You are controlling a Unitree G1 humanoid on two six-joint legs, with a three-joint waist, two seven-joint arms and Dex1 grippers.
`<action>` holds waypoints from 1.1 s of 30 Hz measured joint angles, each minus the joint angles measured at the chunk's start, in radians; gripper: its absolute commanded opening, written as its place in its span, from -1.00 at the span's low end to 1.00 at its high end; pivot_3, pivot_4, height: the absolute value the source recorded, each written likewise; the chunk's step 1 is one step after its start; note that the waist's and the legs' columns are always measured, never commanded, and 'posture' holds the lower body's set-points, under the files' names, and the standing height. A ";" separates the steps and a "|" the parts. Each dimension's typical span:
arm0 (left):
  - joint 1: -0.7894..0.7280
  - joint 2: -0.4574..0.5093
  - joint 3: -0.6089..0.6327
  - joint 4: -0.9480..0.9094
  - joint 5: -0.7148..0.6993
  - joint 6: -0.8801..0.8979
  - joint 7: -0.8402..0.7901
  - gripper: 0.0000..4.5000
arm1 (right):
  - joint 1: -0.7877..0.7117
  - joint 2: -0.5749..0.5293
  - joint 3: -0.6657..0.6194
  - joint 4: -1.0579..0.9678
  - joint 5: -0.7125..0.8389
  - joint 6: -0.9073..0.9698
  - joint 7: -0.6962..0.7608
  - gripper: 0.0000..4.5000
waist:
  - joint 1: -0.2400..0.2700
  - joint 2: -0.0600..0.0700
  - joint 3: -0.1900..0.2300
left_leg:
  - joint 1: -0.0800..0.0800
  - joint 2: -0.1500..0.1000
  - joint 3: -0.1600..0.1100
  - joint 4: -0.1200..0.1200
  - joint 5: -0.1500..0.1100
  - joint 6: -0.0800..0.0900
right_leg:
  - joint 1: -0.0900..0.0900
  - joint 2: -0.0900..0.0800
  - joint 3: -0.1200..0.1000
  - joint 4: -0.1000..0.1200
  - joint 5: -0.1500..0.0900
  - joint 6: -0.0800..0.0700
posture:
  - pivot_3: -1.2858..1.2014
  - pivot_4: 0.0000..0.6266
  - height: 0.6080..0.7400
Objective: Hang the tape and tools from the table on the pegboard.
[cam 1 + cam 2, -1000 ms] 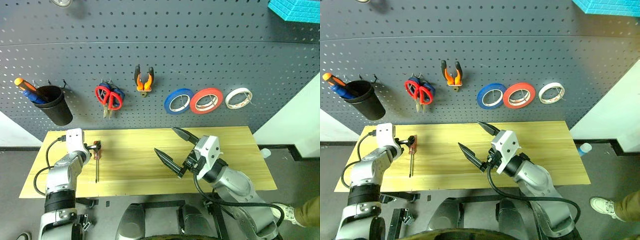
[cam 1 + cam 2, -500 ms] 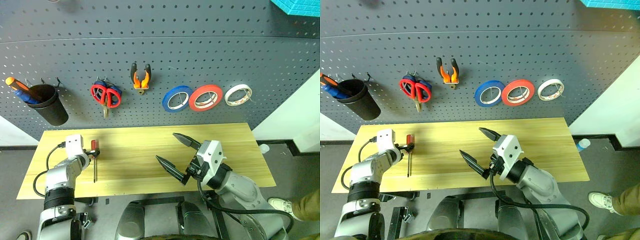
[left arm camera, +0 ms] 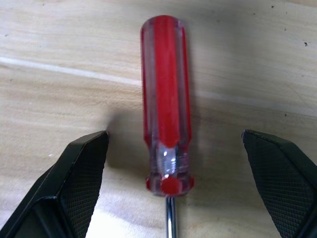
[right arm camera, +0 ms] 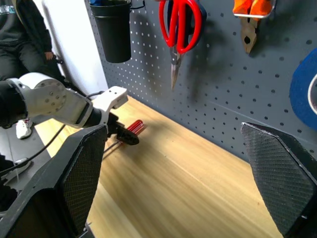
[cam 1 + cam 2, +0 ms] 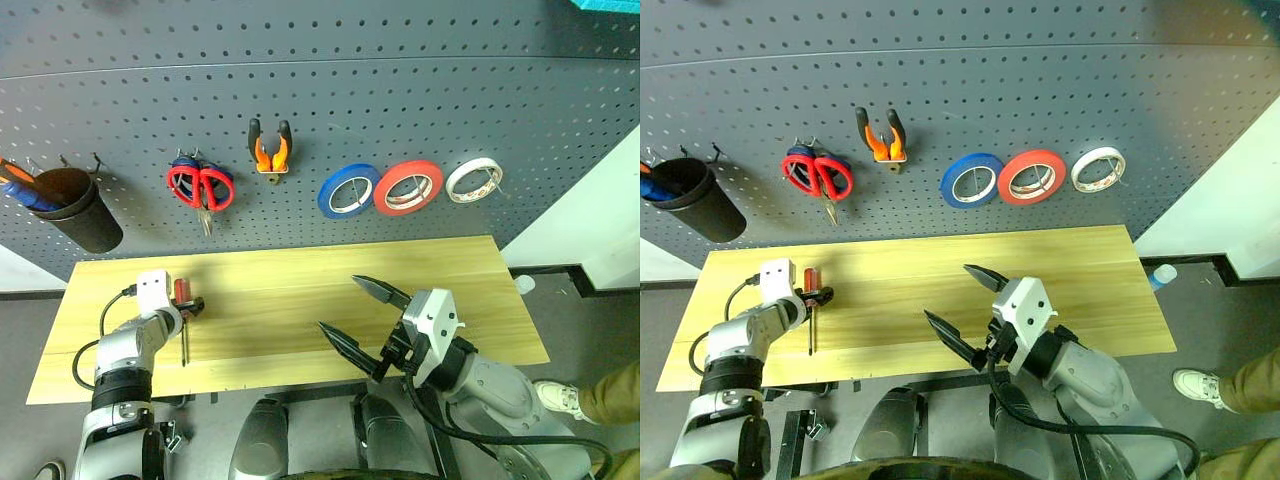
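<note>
A small red-handled screwdriver (image 3: 166,109) lies flat on the left part of the light wooden table (image 5: 290,285), its shaft pointing toward the front edge. My left gripper (image 3: 173,139) is open, with one finger on each side of the handle and neither touching it. My right gripper (image 5: 338,303) hangs open and empty over the table's front middle. On the dark pegboard (image 5: 420,90) hang the red-handled scissors (image 5: 200,186), the orange-and-black pliers (image 5: 269,150) and the red tape (image 5: 411,187).
A blue roll (image 5: 349,191) and a whitish roll (image 5: 474,179) hang beside the red tape. A black cup (image 5: 75,208) holding screwdrivers hangs at the far left of the board. A person's leg and shoe (image 5: 590,395) show at the lower right.
The whole view has shifted as the camera moved. My left gripper has sunk a little over the screwdriver handle. My right gripper has drawn back slightly toward the table's front edge.
</note>
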 measured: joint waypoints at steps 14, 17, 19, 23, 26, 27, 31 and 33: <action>0.049 -0.009 0.001 -0.068 -0.002 0.011 0.015 0.06 | -0.009 -0.001 -0.001 -0.025 0.029 0.026 -0.012 1.00 | -0.018 0.002 0.008 | -0.001 0.000 0.000 0.000 -0.001 0.001 | -0.001 0.000 0.000 0.000 0.000 0.000 | 0.21 -0.31 0.45; 0.049 -0.009 0.001 -0.070 -0.002 0.010 0.016 -0.40 | -0.016 -0.001 -0.001 -0.025 0.029 0.028 -0.014 1.00 | -0.017 0.002 0.011 | -0.001 0.000 0.000 0.000 -0.001 0.001 | -0.001 0.000 0.000 0.000 0.000 0.000 | 0.22 -0.32 0.45; 0.044 -0.009 0.002 -0.073 -0.003 0.007 0.015 -0.65 | -0.021 -0.001 0.000 -0.025 0.029 0.029 -0.015 1.00 | -0.016 0.002 0.012 | -0.001 0.000 0.000 0.000 -0.001 0.001 | -0.001 0.000 0.000 0.000 0.000 0.000 | 0.22 -0.32 0.45; 0.042 -0.009 0.002 -0.073 -0.003 0.009 0.012 -0.65 | -0.033 0.000 0.002 -0.024 0.028 0.029 -0.015 1.00 | -0.017 0.003 0.013 | -0.001 0.000 0.000 0.000 -0.001 0.001 | -0.002 0.000 0.000 0.000 0.000 0.000 | 0.22 -0.33 0.45; 0.046 -0.009 0.001 -0.076 -0.002 0.007 0.010 -0.65 | -0.043 0.001 0.002 -0.021 0.028 0.029 -0.015 1.00 | -0.017 0.003 0.013 | -0.001 0.000 0.000 0.000 -0.001 0.001 | -0.002 0.000 0.000 0.000 0.000 0.000 | 0.23 -0.35 0.45; 0.048 -0.009 0.000 -0.079 -0.002 0.007 0.009 -0.65 | -0.046 0.002 0.002 -0.019 0.028 0.029 -0.015 1.00 | -0.017 0.003 0.013 | -0.001 0.000 0.000 0.000 -0.001 0.001 | -0.002 0.000 0.000 0.000 0.000 0.000 | 0.23 -0.35 0.45; 0.082 -0.011 0.000 -0.123 -0.003 0.010 0.007 -0.65 | -0.053 0.003 0.003 -0.002 0.027 0.026 -0.013 1.00 | -0.018 0.003 0.013 | -0.003 0.000 0.000 0.000 0.000 0.000 | -0.003 0.000 0.000 0.000 0.000 0.000 | 0.23 -0.39 0.45; 0.122 -0.019 0.003 -0.176 -0.016 0.028 0.008 -0.65 | -0.058 0.003 0.004 0.009 0.025 0.024 -0.009 1.00 | -0.018 0.002 0.013 | -0.003 0.000 0.000 0.000 0.000 -0.001 | -0.004 0.000 0.000 0.000 0.000 0.000 | 0.23 -0.42 0.45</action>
